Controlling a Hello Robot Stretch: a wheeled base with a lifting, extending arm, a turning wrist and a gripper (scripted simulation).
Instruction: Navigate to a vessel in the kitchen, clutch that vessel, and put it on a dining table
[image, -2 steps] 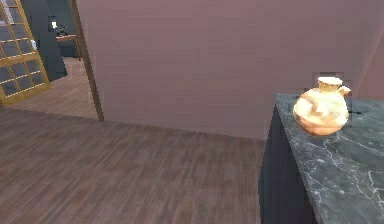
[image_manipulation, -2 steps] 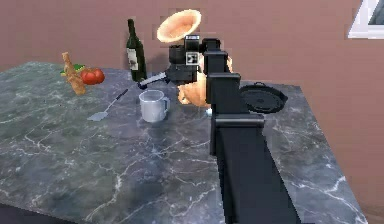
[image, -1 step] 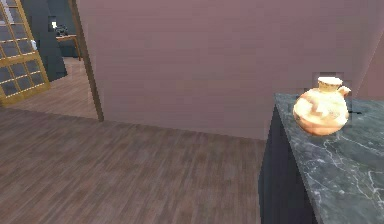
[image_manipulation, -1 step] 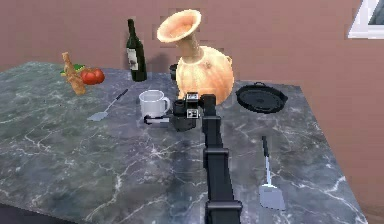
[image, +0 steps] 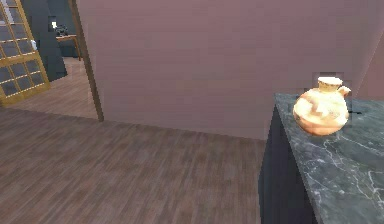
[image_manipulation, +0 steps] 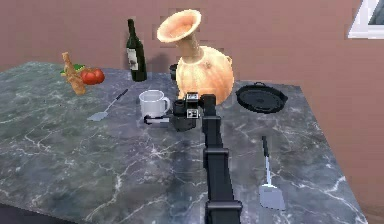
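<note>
Item: kitchen counter (image_manipulation: 60, 150), dark marbled top, crowded at the far edge. Task's thing: the vessel, taken here to be the orange vase (image_manipulation: 196, 62), upright near the back wall between a wine bottle (image_manipulation: 134, 50) and a black pan (image_manipulation: 262, 97); a different, short-necked jug stands at the forward view's right, on the counter's corner. Hazards: a white mug (image_manipulation: 153, 103) stands just in front of the vase and beside the gripper (image_manipulation: 160, 119), so a reach toward the vase may shove or tip the mug, or the fingers may take the mug instead. The vase looks wide in the body, narrow in the neck and top-heavy; a glancing touch could rock it into the bottle or the pan. The flat tool (image_manipulation: 108, 106) lying left of the mug could be swept along. Arm (image_manipulation: 216, 165): a dark bar running up from the bottom edge across the counter, gripper at its far end with fingers pointing left at the mug's foot. Grip: cannot be told from these views, nor whether anything is held, since the mug and vase stand at and behind the fingers.
</note>
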